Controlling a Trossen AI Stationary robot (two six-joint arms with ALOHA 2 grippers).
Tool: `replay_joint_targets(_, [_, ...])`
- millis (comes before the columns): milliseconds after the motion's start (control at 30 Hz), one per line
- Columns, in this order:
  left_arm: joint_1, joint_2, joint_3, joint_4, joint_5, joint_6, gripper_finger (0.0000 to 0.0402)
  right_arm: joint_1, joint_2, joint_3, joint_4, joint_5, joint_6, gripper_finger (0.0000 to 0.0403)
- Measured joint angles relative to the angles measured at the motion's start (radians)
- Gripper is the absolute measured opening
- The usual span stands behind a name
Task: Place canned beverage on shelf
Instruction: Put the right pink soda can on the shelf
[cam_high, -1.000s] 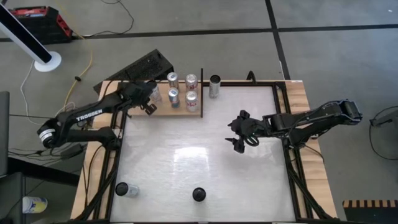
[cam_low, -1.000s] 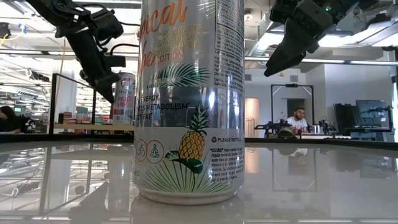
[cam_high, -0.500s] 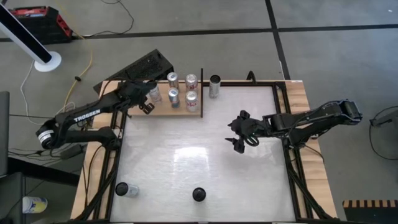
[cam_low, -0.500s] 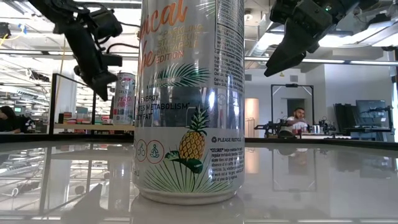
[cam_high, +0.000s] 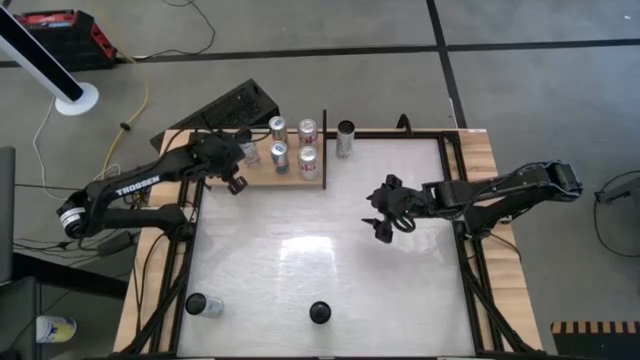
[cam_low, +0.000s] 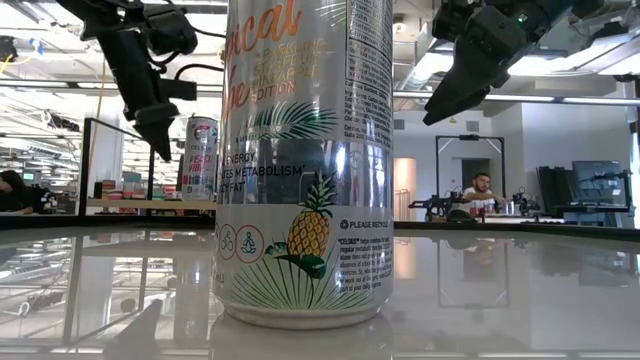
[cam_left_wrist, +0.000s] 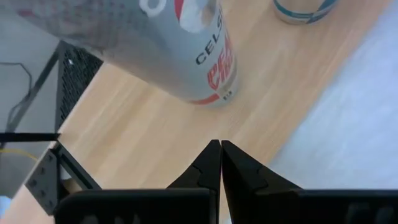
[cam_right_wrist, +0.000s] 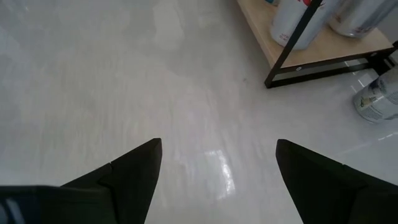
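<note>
The pale wooden shelf lies at the table's far left and bears several cans. The leftmost is a silver and red can, standing upright on its base. My left gripper is shut and empty, hanging just off that can's near side over the shelf's near left corner. My right gripper hovers open over the table's middle right, with nothing between its fingers. A pineapple-print can stands at the near edge.
One can stands on the white table just right of the shelf's black upright. Another can stands at the near left corner. Bare white tabletop spreads between the arms. A black box lies on the floor beyond the shelf.
My left gripper, shut throughout, has drawn back from the leftmost can on the shelf toward the table's near left and tipped its fingers further down. The can stays standing where it was. My right arm has kept still.
</note>
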Motion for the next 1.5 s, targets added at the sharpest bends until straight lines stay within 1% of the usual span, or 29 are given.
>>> replay_joint_targets(167, [0.024,0.022,0.0,0.016,-0.022,0.039,0.0,0.002,0.0,0.0,0.0,0.0,0.0,0.0338])
replay_joint_targets(367, [0.052,0.065,0.0,0.065,-0.016,0.074,0.0,0.002,0.0,0.0,0.0,0.0,0.0,0.0338])
replay_joint_targets(567, [0.052,0.107,0.0,0.136,-0.006,0.119,0.0,0.002,0.0,0.0,0.0,0.0,-0.015,0.0338])
replay_joint_targets(767, [0.063,0.141,0.0,0.197,-0.018,0.142,0.0,0.002,0.0,0.0,0.0,0.0,-0.029,0.0338])
replay_joint_targets(1067, [0.11,0.19,0.0,0.264,-0.015,0.136,0.0,0.002,0.0,0.0,0.0,0.0,-0.053,0.0338])
replay_joint_targets(1167, [0.109,0.199,0.002,0.247,-0.014,0.124,0.0,0.002,0.0,0.0,0.0,0.0,-0.053,0.0338])
replay_joint_targets(1300, [0.088,0.195,0.003,0.158,0.011,0.074,0.0,0.002,0.0,0.0,0.0,0.0,-0.053,0.0338])
replay_joint_targets(1433, [0.058,0.161,0.003,0.125,0.097,0.071,0.0,0.0,0.0,0.0,0.0,0.0,-0.056,0.0338])
replay_joint_targets(1500, [0.042,0.134,0.0,0.116,0.122,0.074,0.0,-0.001,0.0,0.0,0.0,0.0,-0.056,0.0338])
